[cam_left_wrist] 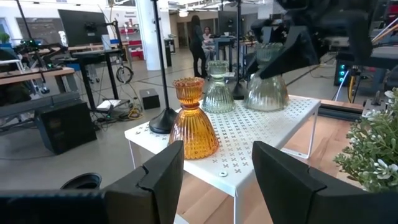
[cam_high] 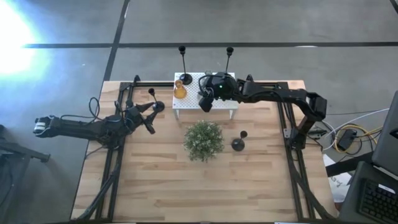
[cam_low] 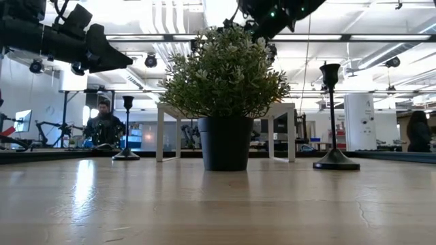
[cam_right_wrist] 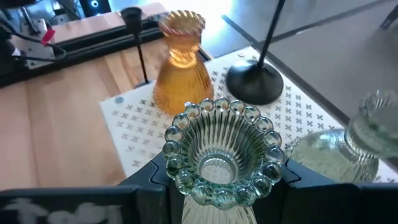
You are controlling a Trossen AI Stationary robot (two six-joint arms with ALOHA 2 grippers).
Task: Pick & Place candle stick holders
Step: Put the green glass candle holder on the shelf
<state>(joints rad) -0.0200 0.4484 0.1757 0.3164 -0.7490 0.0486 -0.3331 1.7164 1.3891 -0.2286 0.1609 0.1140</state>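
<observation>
Upper centre of the overhead frame, the right hand (cam_right_wrist: 217,180) is clamped on a clear glass holder (cam_right_wrist: 219,155) above the white stand (cam_high: 186,107), beside an amber holder (cam_high: 180,91). At left, the left hand (cam_left_wrist: 214,171) hovers with fingers apart over the bench (cam_high: 155,186).

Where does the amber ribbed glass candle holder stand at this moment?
The amber ribbed glass candle holder stands on the left part of the white perforated stand, beside a tall black stem holder, in front of the open left gripper.
</observation>
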